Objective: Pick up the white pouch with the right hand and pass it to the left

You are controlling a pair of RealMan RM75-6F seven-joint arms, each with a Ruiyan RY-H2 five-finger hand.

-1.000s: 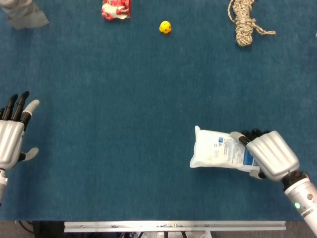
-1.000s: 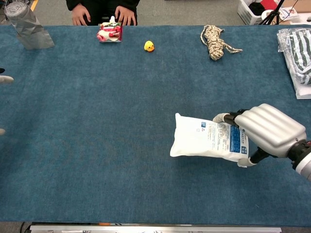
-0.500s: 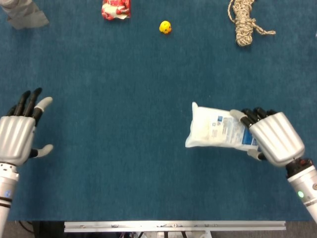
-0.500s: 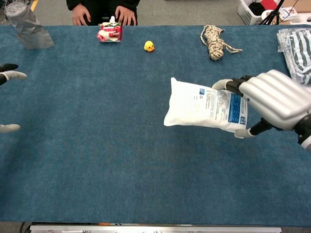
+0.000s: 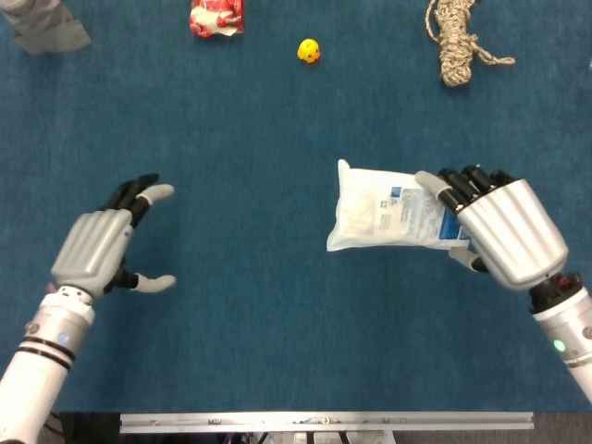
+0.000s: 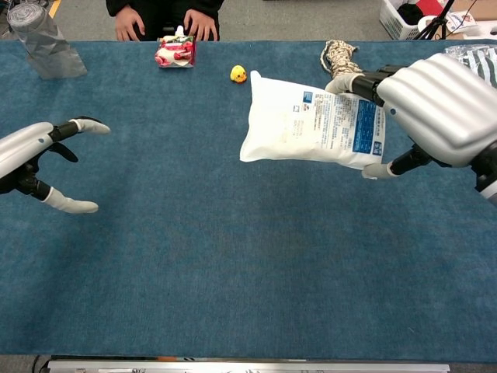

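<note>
Right hand: the right hand [image 5: 504, 231] grips the white pouch [image 5: 384, 208] by its right end, fingers [image 6: 365, 81] over the top edge and thumb under the lower one.
White pouch: a soft, plump white packet with a blue printed label panel near the held end. It hangs clear of the blue table [image 5: 277, 324], right of centre, its free end pointing toward the left hand.
Left hand: the left hand [image 5: 102, 245] is held over the left side of the table, fingers spread and thumb apart, holding nothing. It is well apart from the pouch.
Hidden or unclear: the pouch's right end is covered by the right hand, and the label print is too small to read. In the chest view the left hand [image 6: 35, 159] is cut off by the frame edge.
Far edge: a red-and-white packet [image 5: 216, 17], a small yellow toy [image 5: 309, 51], possibly a duck, and a coiled rope [image 5: 458, 42] lie there.
</note>
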